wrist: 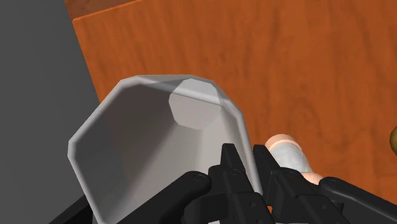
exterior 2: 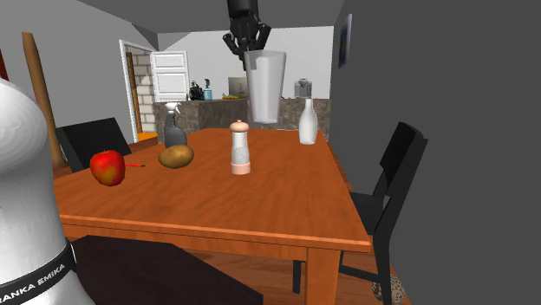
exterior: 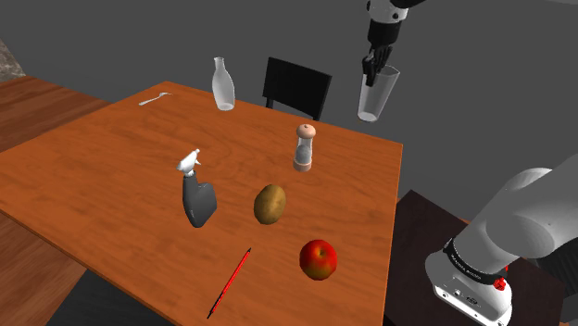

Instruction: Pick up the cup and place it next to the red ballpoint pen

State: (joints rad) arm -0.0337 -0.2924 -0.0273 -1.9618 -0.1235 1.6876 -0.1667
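Lifted clear of the table point(exterior: 111, 157), a pale, translucent cup point(exterior: 378, 94) hangs upright in the air above and beyond the pepper mill point(exterior: 305, 147). The black jaws are closed on its rim, one finger inside the wall and one outside, as the wrist view shows. The cup looks thin-walled, rigid and smooth, probably light while empty, but slippery and liable to crack or tip if set down hard. The rim pinch seems a fair hold, though a tall tapered vessel may swing from it, so a slow carry is advised. The red pen point(exterior: 231, 282) lies flat on the table well apart from the pepper mill, on the side nearer the shoulder camera, with the potato point(exterior: 270, 204) between them; the cup's narrow base wants a level landing just beside the pen
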